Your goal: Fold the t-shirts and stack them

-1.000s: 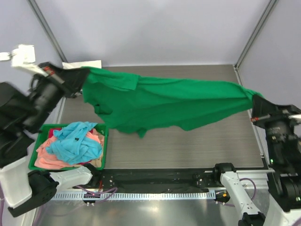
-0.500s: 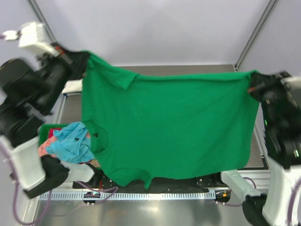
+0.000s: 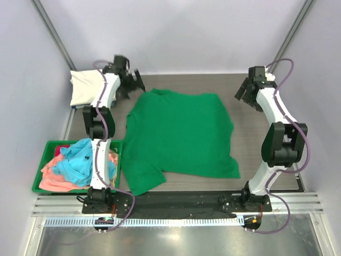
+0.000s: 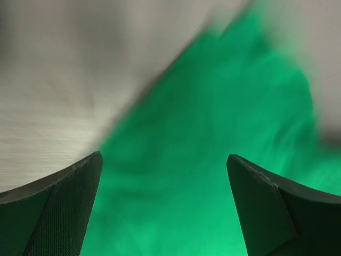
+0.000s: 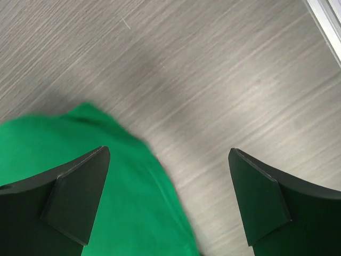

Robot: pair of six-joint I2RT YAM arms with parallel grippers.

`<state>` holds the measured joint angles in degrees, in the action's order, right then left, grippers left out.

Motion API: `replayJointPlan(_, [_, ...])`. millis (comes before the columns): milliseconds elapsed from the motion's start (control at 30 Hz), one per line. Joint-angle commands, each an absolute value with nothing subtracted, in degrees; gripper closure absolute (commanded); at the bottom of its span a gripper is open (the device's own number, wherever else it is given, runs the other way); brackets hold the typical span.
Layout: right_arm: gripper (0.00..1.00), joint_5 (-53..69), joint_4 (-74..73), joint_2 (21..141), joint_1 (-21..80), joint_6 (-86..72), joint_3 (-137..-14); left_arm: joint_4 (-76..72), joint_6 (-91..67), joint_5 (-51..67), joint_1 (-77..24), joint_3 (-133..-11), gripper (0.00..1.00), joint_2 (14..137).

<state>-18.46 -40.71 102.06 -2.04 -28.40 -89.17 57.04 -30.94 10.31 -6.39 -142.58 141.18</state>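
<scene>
The bright green t-shirt [image 3: 178,136] lies spread flat on the middle of the table, one sleeve pointing toward the near left. My left gripper [image 3: 132,85] hovers open just beyond the shirt's far left corner. In the left wrist view, blurred green cloth [image 4: 213,176] fills the space under the open left gripper [image 4: 165,202]. My right gripper [image 3: 242,92] is open off the far right corner. The right wrist view shows that corner [image 5: 80,170] beneath the open right gripper [image 5: 168,197], with nothing between the fingers. A folded cream-white t-shirt [image 3: 87,88] rests at the back left.
A green plastic bin [image 3: 50,144] stands at the near left, holding a crumpled light blue shirt [image 3: 80,160] and a salmon-pink one [image 3: 53,178]. Metal frame posts rise at both back corners. A rail runs along the near edge.
Both grippers have opened and let go of the green t-shirt. It was stretched in the air between them and now lies flat on the table. Both arms have moved down and inward.
</scene>
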Motion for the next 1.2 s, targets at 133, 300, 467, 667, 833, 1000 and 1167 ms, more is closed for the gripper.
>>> replayJointPlan(133, [0.00,-13.81,-33.67,87.19,-1.50,-29.35,-83.09,48.86,-29.97,12.58,-11.25,-122.44,0.00,116.02])
replayJointPlan(300, [0.00,-6.70,-28.49,86.48,0.00,-30.41,-75.07,47.39,-29.71,3.89,-15.02,-107.78,0.00,108.04])
replayJointPlan(467, [0.00,1.82,-25.75,91.40,0.00,-30.50,-70.84,42.73,-31.90,-1.84,-17.40,-94.42,0.00,102.05])
replayJointPlan(667, [0.00,4.39,-25.75,101.40,1.67,-31.11,-74.88,36.40,-31.99,-0.80,-17.40,-88.24,0.00,103.97])
replayJointPlan(833, [0.00,3.08,-25.75,107.30,1.67,-31.64,-77.95,32.96,-32.26,1.41,-17.40,-89.81,0.00,108.45])
replayJointPlan(1000, [0.00,-2.45,-26.01,113.01,1.50,-31.11,-79.45,33.05,-32.34,2.02,-17.31,-93.51,0.00,116.62])
replayJointPlan(1167, [0.00,-5.71,-27.94,119.26,0.79,-30.76,-84.63,32.00,-34.10,3.95,-17.14,-96.32,0.00,123.04])
